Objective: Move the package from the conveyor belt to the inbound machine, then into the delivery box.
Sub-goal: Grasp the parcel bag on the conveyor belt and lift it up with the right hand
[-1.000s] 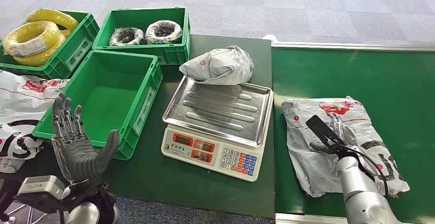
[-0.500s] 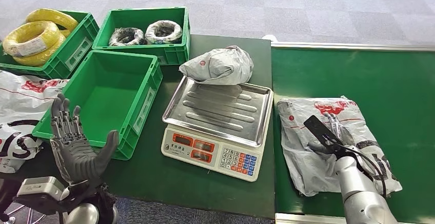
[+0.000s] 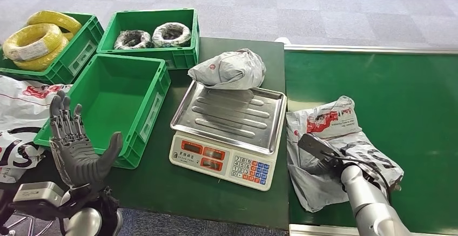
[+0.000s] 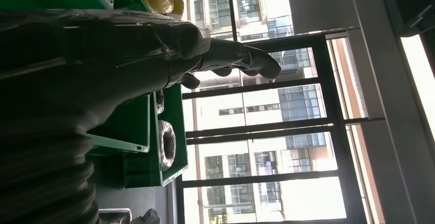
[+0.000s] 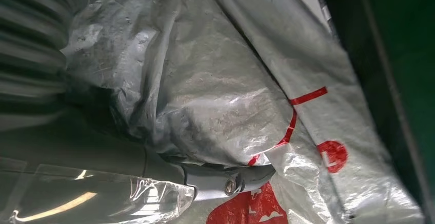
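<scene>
the crumpled grey plastic package with red print [image 3: 337, 155] lies on the green conveyor belt [image 3: 410, 95], its long axis running from the far left toward the near right, just beside the steel-tray scale [image 3: 229, 130]. the right hand [image 3: 324, 157] presses on its bunched near part. the left hand [image 3: 75, 149] is raised with fingers apart, holding nothing, near the empty green plastic crate [image 3: 116, 103].

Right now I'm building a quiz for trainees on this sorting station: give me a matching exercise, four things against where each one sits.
Things:
1. grey package under the right hand
2. second grey package
3. yellow cable coils
4. left hand

Places:
A. far-left green crate
B. conveyor belt
C. raised beside the empty green crate
D. far edge of the scale

Pairs: 1-B, 2-D, 3-A, 4-C
</scene>
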You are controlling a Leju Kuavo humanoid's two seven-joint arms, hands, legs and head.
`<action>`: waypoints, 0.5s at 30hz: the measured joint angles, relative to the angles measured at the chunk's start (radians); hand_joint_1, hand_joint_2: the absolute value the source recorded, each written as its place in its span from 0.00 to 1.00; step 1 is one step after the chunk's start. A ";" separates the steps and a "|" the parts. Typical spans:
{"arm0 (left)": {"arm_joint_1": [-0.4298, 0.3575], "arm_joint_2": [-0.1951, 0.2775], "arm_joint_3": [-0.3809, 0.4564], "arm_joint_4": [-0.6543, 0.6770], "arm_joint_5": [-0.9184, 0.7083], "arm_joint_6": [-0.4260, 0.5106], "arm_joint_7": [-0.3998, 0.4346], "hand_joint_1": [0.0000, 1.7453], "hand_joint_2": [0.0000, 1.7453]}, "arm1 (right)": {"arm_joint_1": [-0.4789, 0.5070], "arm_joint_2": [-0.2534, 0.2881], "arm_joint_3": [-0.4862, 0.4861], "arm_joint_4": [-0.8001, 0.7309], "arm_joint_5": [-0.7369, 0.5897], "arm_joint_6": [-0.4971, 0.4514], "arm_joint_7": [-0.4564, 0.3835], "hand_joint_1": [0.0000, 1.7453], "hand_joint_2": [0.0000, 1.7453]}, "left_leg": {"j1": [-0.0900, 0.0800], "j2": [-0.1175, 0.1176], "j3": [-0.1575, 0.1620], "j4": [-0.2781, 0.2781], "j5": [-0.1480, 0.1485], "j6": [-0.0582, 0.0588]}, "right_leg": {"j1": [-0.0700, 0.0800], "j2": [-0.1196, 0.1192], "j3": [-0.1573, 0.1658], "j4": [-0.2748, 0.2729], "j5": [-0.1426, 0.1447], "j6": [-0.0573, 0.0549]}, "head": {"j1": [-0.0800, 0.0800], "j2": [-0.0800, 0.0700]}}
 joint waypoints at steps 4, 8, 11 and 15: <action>-0.016 -0.004 0.006 0.012 -0.002 -0.006 0.000 0.00 1.00 | 0.003 0.000 0.052 -0.001 -0.029 0.009 -0.003 0.00 1.00 | 0.000 0.001 0.001 0.000 0.000 0.000 | 0.000 0.001 0.000 0.000 0.000 0.000 | 0.000 0.000; -0.019 -0.005 0.006 0.020 -0.003 -0.009 0.000 0.00 1.00 | 0.004 0.000 0.080 -0.001 -0.036 0.011 -0.004 0.00 1.00 | 0.000 0.001 0.001 0.000 0.000 0.000 | 0.000 0.001 0.001 0.000 0.000 0.000 | 0.000 0.000; -0.020 -0.006 0.007 0.022 -0.003 -0.009 0.000 0.00 1.00 | 0.004 0.001 0.092 -0.001 -0.040 0.014 -0.005 0.00 1.00 | 0.000 0.001 0.001 0.000 0.000 0.000 | 0.000 0.001 0.001 0.000 0.000 0.000 | 0.000 0.000; -0.020 -0.006 0.009 0.023 -0.003 -0.010 0.000 0.00 1.00 | 0.004 0.002 0.102 -0.002 -0.041 0.015 -0.006 0.00 1.00 | 0.000 0.001 0.001 0.000 0.000 0.000 | 0.000 0.001 0.001 0.000 0.000 0.000 | 0.000 0.000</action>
